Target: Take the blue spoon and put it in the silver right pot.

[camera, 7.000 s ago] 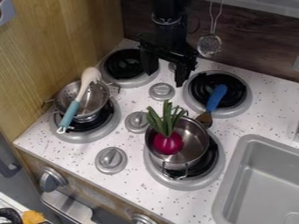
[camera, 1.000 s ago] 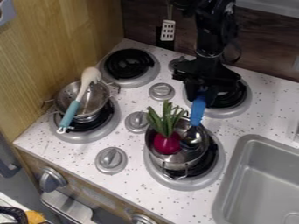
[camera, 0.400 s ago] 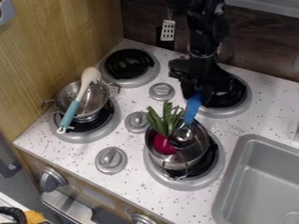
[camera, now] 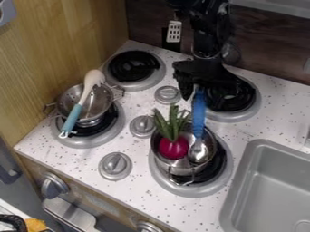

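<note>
Gripper [camera: 207, 94], black, on an arm entering from the top edge: hangs over the back right burner [camera: 255, 111], just behind the pot [camera: 181, 169]. Jaws parted, with the upper end of the blue handle between them; whether either one touches it, cannot tell.

Spoon [camera: 198, 115], blue handle, metal bowl: stands steeply, its bowl down inside the pot and its handle rising above the rim toward the gripper.

Pot, silver, wire-handled: set on the front right burner [camera: 221, 182]. Also contains one vegetable [camera: 174, 148] — round, purple-red, with green leaves standing above the rim — beside the spoon's bowl.

Other pot [camera: 66, 97], silver: on the front left burner [camera: 85, 142]. Spatula [camera: 71, 118], pale head and teal handle, lies slantwise across it, its handle extending over the near rim.

Turner [camera: 174, 31], slotted: hung upright against the dark back wall.

Sink [camera: 241, 192], grey: set in the speckled white worktop [camera: 145, 190], to the right of the pot.
</note>
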`<state>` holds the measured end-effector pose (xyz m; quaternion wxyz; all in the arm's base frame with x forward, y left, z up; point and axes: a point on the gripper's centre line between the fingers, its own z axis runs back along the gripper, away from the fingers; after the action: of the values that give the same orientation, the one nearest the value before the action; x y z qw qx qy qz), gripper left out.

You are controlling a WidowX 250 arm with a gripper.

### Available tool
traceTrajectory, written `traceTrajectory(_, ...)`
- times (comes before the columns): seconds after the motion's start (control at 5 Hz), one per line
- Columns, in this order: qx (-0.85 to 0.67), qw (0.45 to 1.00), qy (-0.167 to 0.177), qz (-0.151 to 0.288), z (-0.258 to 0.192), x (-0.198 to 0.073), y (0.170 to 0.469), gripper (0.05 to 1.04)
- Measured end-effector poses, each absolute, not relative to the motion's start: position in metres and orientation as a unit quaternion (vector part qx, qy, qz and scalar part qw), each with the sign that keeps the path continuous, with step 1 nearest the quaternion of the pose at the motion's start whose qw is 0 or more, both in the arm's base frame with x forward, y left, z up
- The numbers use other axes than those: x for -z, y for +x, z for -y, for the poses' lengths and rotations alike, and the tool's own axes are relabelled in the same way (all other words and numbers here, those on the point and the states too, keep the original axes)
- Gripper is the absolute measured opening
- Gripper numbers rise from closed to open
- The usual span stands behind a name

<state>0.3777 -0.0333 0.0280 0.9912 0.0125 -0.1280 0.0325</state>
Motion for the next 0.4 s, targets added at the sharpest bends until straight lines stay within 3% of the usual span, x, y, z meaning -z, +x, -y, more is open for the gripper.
traceTrajectory(0.2,-0.041,0.993,0.024,0.109,0.031,-0.027,0.372,1.001)
traceTrajectory(0.4,-0.047,0.993,0.035,0.101,0.038,-0.046,0.370,1.001)
